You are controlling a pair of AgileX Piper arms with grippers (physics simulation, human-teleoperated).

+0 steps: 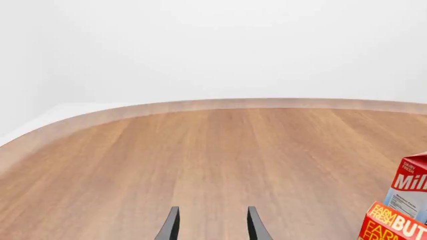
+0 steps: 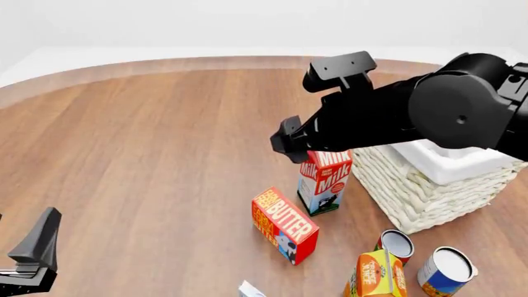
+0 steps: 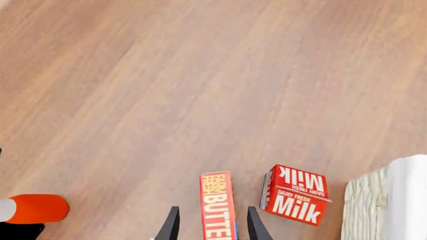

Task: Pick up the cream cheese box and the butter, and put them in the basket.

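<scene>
While my right gripper [image 3: 208,225] hangs open and empty above the butter [image 2: 285,225], nothing is in the basket [image 2: 429,198] on the right yet. The butter lies left of the milk carton [image 2: 324,181]; the cream cheese box [image 2: 250,289] peeks in nearest me. My left gripper [image 1: 211,225] waits, spread wide.
</scene>
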